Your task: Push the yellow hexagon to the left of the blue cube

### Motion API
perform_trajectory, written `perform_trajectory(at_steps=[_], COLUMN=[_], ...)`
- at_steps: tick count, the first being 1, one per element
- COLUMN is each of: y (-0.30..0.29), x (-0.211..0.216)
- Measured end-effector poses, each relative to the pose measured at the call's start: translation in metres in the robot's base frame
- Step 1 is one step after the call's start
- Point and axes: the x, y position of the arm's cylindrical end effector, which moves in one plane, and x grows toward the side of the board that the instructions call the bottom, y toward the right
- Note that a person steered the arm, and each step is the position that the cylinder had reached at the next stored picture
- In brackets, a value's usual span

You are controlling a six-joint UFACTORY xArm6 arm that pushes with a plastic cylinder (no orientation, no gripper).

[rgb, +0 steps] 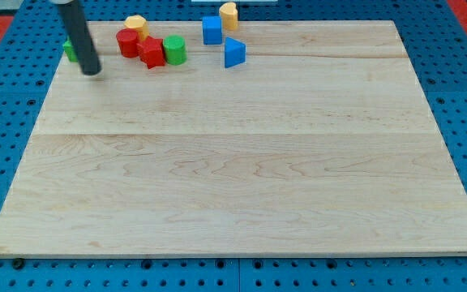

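Observation:
The yellow hexagon (136,25) sits near the view's top left, touching the red cylinder (126,43). The blue cube (212,30) stands at the view's top centre, with another yellow block (229,15) just to its upper right. My tip (92,71) rests on the board at the view's left, left of and below the yellow hexagon, not touching it. The rod partly hides a green block (70,50) behind it.
A red star-like block (151,52) and a green cylinder (174,50) sit right of the red cylinder. A blue triangular block (233,53) lies below the blue cube. The wooden board (233,178) rests on a blue perforated table.

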Motion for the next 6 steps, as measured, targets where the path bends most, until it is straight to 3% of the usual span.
perform_trajectory(at_steps=[1, 2, 4, 5, 6], y=[0.006, 0.042, -0.023, 0.006, 0.066], x=[-0.032, -0.039, -0.066, -0.107, -0.108])
